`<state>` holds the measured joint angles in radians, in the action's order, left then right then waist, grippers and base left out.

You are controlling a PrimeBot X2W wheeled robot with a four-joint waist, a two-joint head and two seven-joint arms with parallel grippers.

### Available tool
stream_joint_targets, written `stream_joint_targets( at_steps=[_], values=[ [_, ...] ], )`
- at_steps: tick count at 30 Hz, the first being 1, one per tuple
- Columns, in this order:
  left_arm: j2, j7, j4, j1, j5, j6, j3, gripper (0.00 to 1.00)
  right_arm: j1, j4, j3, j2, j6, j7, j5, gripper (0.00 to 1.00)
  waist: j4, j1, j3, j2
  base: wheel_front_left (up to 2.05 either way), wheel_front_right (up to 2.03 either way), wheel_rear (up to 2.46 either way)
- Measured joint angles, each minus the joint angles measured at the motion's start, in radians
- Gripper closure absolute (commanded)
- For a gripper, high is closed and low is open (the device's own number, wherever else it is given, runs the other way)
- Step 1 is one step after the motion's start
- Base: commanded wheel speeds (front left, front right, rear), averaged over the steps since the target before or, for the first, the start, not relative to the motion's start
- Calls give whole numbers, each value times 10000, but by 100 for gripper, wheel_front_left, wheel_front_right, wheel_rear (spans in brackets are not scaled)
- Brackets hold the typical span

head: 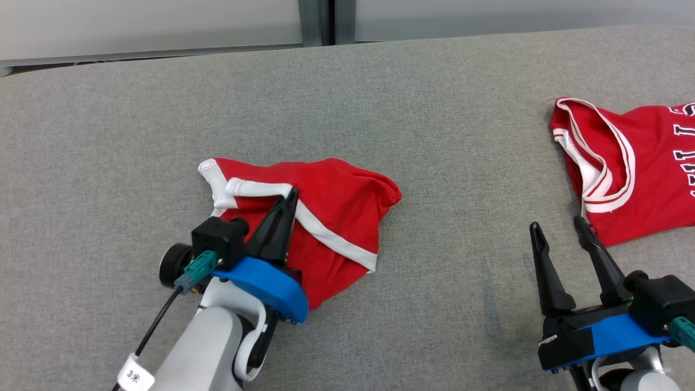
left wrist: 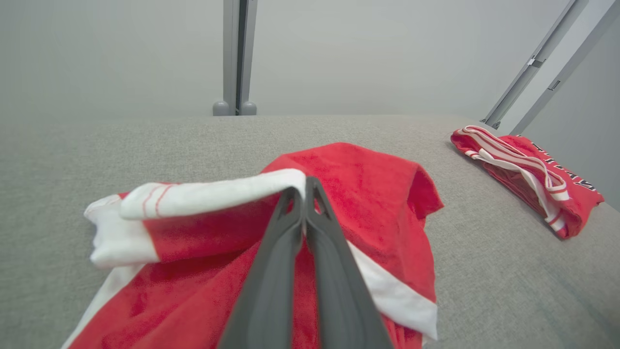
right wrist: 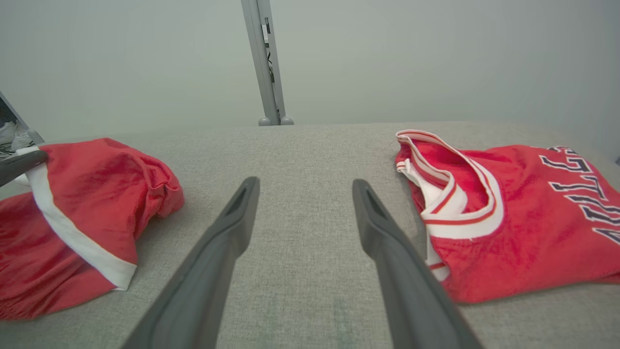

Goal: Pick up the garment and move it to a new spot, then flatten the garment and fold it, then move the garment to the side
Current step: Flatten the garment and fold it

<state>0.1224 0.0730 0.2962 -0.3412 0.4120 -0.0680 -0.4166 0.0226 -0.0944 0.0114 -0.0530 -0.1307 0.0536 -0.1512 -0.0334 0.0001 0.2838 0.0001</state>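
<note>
Overall, a grey cloth-covered table (head: pixel 380 108) spreads under both claws. A red jersey (head: pixel 640 179) with white trim and dark lettering lies flat just ahead and to the outer side of the right claw (head: pixel 557 224). In the right wrist view the jersey (right wrist: pixel 523 232) sits beside the right-hand finger, its neckline nearest the fingertip. That right claw (right wrist: pixel 305 186) is released, its two fingers spread wide over bare cloth with nothing between them.

A pair of red shorts (head: pixel 336 212), rumpled and edged with white stripes, lies directly under and ahead of the left claw (head: pixel 290 198), well apart from the jersey. The left claw (left wrist: pixel 306 186) is clenched, its two fingers pressed together. Their tips pinch the white band (left wrist: pixel 213 194) of the shorts (left wrist: pixel 358 194), which is raised into a fold at the tips. From the left wrist view the jersey (left wrist: pixel 528 169) lies far off to the right of these fingers.
</note>
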Motion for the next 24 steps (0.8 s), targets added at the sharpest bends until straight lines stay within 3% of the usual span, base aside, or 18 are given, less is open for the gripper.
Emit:
stream_joint_targets(
  at_steps=[7, 15, 22, 23, 24],
  values=[
    [-224, 63, 165, -616, -562, -209, -1024, 100, 121, 73, -27, 0, 0, 17, -50, 0, -85, -1, 45, 0, 0, 0, 0],
    [-602, -151, 1032, -1068, -686, -543, -3170, 100, 249, 222, -52, 6, 0, 113, -238, 0, -423, -1, 193, -1, 0, 0, 0],
    [-694, 35, 1636, -1811, -389, -577, -4987, 100, 333, 351, -56, 12, 0, 268, -443, 0, -693, 0, 367, 0, 0, 0, 0],
    [-708, 117, 1680, -1883, -236, -579, -5223, 62, 353, 368, -56, 12, 0, 276, -449, 0, -710, 0, 386, 0, 0, 0, 0],
    [-725, 272, 1716, -1964, -151, -610, -5411, 0, 376, 397, -56, 12, 0, 309, -474, 0, -716, 0, 396, 0, 0, 0, 0]
  ],
)
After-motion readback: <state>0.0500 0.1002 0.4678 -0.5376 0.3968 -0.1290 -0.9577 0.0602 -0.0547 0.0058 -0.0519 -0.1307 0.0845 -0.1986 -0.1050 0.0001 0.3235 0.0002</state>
